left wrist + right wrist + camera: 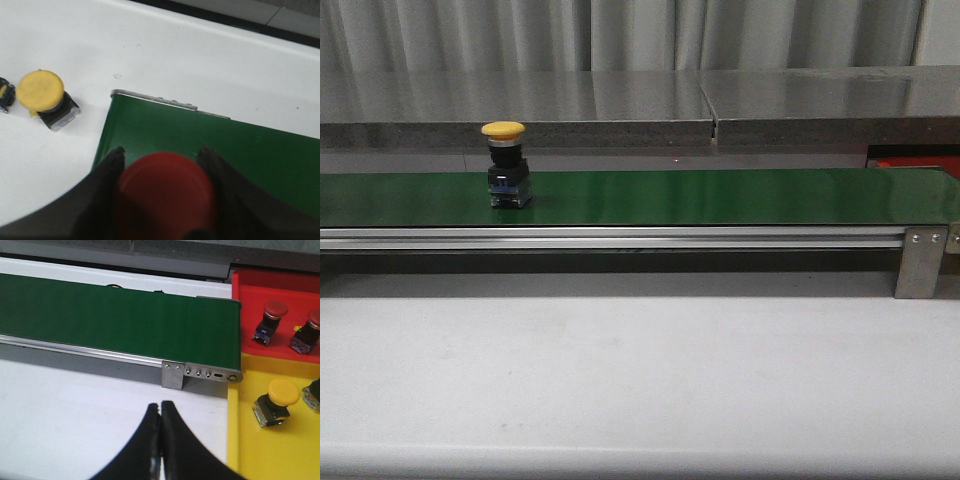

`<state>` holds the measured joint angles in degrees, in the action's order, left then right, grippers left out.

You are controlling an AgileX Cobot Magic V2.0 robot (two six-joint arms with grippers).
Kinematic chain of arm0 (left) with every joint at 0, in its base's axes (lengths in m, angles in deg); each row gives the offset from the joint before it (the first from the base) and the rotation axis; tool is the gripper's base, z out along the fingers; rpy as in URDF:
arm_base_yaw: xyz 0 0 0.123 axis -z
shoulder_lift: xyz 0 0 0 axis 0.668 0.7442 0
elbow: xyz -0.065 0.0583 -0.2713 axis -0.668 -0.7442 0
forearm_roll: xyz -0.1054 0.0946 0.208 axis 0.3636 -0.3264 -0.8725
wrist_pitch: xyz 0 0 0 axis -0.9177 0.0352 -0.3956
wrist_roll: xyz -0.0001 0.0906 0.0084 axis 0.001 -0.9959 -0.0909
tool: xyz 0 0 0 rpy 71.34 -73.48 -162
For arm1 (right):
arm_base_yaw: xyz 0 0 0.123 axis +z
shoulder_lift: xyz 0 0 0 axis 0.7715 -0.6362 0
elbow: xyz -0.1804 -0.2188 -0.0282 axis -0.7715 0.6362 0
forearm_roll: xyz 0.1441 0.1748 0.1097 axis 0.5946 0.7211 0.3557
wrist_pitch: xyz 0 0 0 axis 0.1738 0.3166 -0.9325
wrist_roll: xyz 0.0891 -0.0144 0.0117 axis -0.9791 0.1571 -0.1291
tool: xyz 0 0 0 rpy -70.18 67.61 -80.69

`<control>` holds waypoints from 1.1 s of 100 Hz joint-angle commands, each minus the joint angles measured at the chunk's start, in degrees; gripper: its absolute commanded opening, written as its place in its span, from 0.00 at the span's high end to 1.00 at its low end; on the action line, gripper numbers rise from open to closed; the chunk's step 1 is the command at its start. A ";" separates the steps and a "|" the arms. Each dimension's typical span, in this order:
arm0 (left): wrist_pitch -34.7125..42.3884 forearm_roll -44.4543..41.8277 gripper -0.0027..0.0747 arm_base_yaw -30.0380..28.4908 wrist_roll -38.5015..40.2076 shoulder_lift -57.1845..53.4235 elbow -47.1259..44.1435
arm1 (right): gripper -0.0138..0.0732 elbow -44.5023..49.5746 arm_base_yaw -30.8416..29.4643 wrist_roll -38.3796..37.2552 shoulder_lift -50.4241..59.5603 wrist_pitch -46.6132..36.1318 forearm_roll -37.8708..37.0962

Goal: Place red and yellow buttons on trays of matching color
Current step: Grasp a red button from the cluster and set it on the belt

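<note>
Front view: you've got one yellow button (505, 165) standing upright on the green belt (720, 197), nothing near it, no arms in sight. Left wrist: your left claw (162, 165) is pinching a red button (165, 197) right over the belt's end, and another yellow button (44, 97) sits off to one side on the white table (200, 60). Right wrist: your right claw (160, 412) is pressed together, empty, with the belt bracket (173, 376) just beyond its tips; past that, the red tray (250, 310) and yellow tray (260, 450) already hold matching buttons.
</note>
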<state>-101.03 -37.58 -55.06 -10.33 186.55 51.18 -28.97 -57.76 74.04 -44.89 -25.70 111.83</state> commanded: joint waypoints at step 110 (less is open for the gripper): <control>5.68 -3.91 0.14 2.91 -0.28 -0.84 -2.22 | 0.92 -1.40 -0.05 0.65 -0.08 -3.41 0.83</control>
<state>-98.33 -42.10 -52.83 -10.74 188.76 47.49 -28.97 -57.76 74.04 -44.89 -25.70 111.83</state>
